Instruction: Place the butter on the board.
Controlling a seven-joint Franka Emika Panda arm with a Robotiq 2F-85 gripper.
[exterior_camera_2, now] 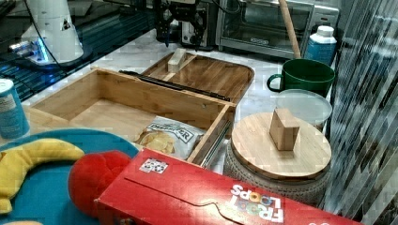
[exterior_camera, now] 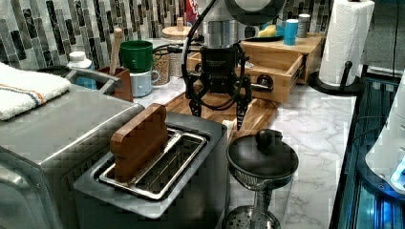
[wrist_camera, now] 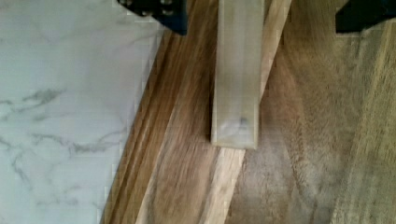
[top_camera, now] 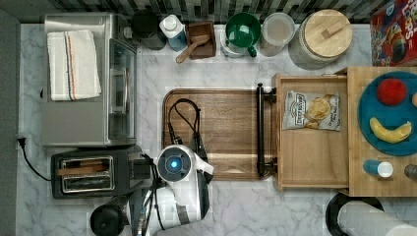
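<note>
The butter (wrist_camera: 236, 79), a pale rectangular stick, lies flat on the dark brown wooden board (wrist_camera: 299, 140) near the edge beside the marble counter (wrist_camera: 56, 116). It lies along the board's lighter strip. My gripper (wrist_camera: 261, 14) is open, one black fingertip on each side of the butter and clear of it. In the right view the gripper (exterior_camera_2: 183, 40) hangs a little above the butter (exterior_camera_2: 177, 59) at the far end of the board (exterior_camera_2: 211, 75). The left view has the gripper (exterior_camera: 218, 112) over the board (exterior_camera: 258, 117), with the butter (exterior_camera: 229, 125) just below it.
A toaster (top_camera: 88, 173) and a toaster oven (top_camera: 88, 83) stand on the top view's left of the board (top_camera: 226, 123). A paler tray (top_camera: 314, 162) with a black bar handle and a chips bag (top_camera: 311, 110) borders its right. Mugs and jars line the back wall.
</note>
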